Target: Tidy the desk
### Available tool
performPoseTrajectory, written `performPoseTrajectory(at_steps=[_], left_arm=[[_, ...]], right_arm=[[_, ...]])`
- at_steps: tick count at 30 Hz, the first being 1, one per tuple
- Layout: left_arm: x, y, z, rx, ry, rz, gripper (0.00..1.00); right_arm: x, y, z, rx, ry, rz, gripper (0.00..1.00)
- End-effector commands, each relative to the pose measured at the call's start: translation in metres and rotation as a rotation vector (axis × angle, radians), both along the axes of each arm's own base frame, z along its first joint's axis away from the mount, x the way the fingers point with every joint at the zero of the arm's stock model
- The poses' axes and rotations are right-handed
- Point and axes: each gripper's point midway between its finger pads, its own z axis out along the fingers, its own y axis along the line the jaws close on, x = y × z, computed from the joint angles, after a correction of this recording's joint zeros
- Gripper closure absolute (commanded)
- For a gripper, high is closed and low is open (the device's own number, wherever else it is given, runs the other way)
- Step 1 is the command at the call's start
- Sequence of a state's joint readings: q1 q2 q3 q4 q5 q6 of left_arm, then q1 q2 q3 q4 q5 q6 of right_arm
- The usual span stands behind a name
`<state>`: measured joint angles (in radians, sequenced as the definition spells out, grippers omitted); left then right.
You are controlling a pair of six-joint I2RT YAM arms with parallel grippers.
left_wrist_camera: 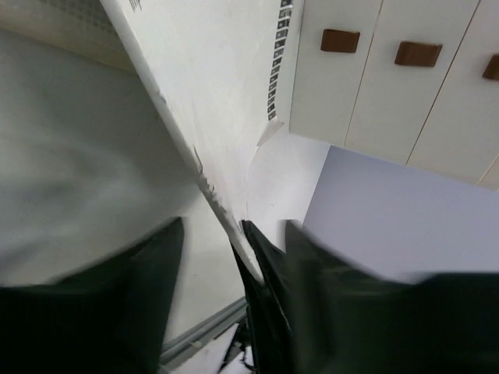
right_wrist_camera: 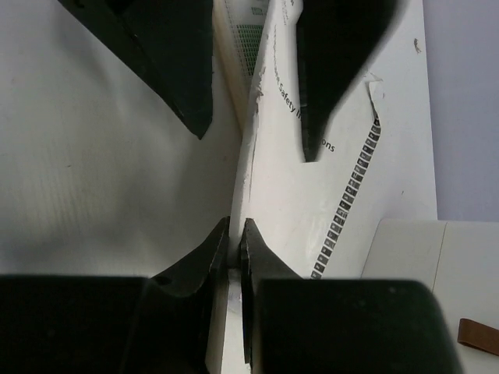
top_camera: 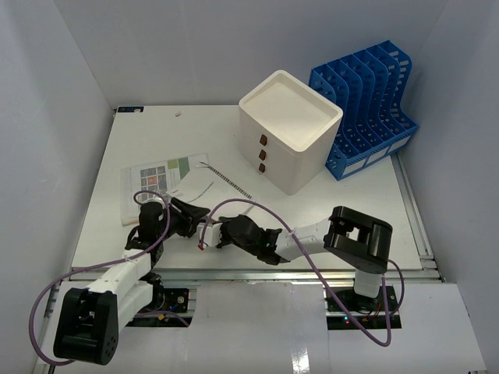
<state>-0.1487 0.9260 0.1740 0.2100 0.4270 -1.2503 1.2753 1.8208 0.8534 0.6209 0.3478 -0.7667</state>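
Observation:
On the left half of the white desk [top_camera: 351, 202] lies a white paper sheet [top_camera: 191, 187] with a black-checked strip along one edge. Its near edge is raised. My right gripper [top_camera: 221, 236] is shut on that edge, and the right wrist view shows the jaws [right_wrist_camera: 235, 226] pinching the sheet [right_wrist_camera: 312, 195]. My left gripper [top_camera: 195, 220] faces it from the left. It stands open, one finger on each side of the same paper edge [left_wrist_camera: 218, 78], without pressing it. In the left wrist view, my left gripper [left_wrist_camera: 234, 234] has the right gripper's fingertips [left_wrist_camera: 261, 273] between its fingers.
A printed sheet with coloured squares [top_camera: 156, 178] lies left of the white one. A white three-drawer box [top_camera: 288, 140] with brown handles stands mid-desk, and a blue slotted file rack [top_camera: 366, 101] stands behind it on the right. Grey walls close in the desk. The metal rail [top_camera: 257, 273] runs along its front.

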Motion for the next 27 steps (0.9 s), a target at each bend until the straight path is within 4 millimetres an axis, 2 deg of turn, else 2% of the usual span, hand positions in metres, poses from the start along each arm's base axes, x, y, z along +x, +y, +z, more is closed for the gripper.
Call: performPoseTrajectory(at_steps=[1,4,11,15,17,20,23,27], left_arm=[[0.008,0.008,0.008,0.074,-0.016,0.026,0.18],[0.011,0.013,0.005,0.1,-0.003,0.045,0.09],[0.031,0.016,-0.007,0.152,0.07,0.045,0.08],[0.048,0.014,-0.002,0.153,0.061,0.049,0.26],[0.054,0.012,0.008,0.143,0.032,0.047,0.5],[0.058,0.009,0.027,0.141,-0.05,0.023,0.78],[0.056,0.009,0.046,0.187,-0.161,-0.018,0.94],[0.045,0.0,0.076,0.247,-0.397,-0.14,1.0]], right_arm=[[-0.009,0.001,0.038,0.101,-0.007,0.053,0.92],[-0.014,-0.002,0.049,0.116,-0.008,0.073,0.92],[-0.02,-0.005,0.081,0.155,-0.023,0.102,0.92],[-0.037,-0.01,0.088,0.153,0.002,0.161,0.92],[-0.043,-0.013,0.087,0.144,0.009,0.184,0.92],[-0.049,-0.019,0.08,0.101,0.026,0.208,0.89],[-0.055,-0.024,0.076,0.042,0.038,0.245,0.6],[-0.058,-0.04,0.069,-0.13,0.038,0.332,0.11]])
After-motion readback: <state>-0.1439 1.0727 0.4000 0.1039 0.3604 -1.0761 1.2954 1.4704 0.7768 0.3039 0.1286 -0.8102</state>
